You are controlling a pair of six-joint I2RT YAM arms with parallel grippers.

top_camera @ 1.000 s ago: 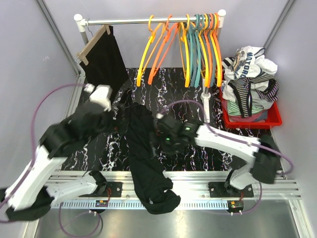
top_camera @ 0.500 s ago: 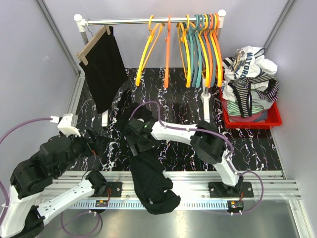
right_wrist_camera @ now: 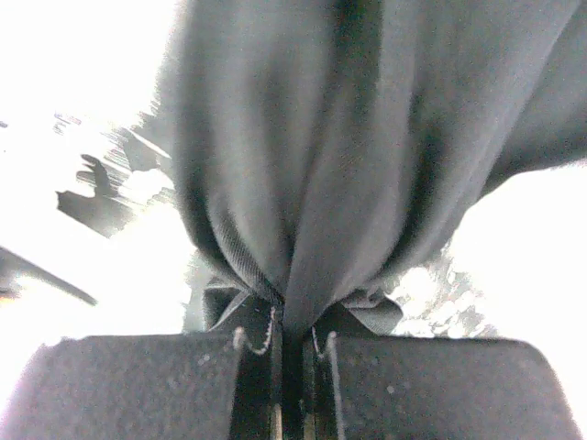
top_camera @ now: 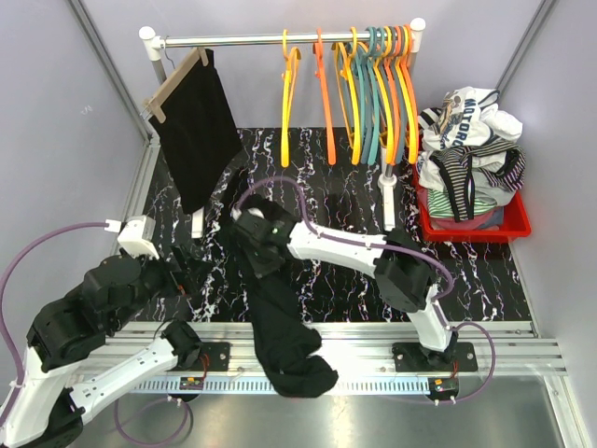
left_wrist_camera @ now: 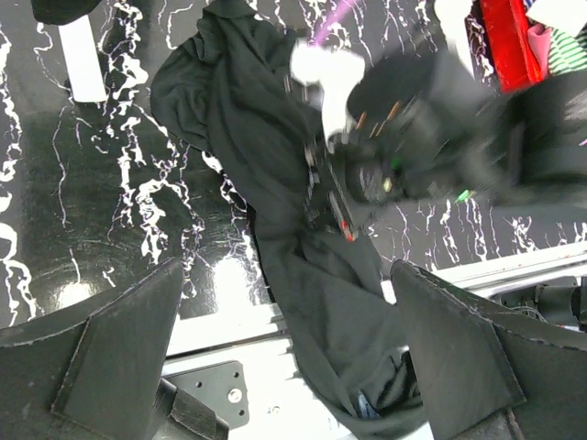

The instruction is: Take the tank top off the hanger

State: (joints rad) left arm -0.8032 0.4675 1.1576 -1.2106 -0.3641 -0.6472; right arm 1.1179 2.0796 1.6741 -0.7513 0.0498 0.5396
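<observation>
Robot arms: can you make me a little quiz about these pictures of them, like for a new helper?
1. True or false: the right gripper is shut on the black top.
2. Pick one: the striped clothes sit in A) a red basket, B) a blue bucket, C) a cardboard box.
3. Fill in: the left gripper is ____ (open or shut).

Key: 1 true; 2 A; 3 open.

Black tank top (top_camera: 272,313) lies bunched lengthwise on the counter (top_camera: 340,291), its end draped over the near edge, pinched by the right end effector (top_camera: 255,245).
</observation>
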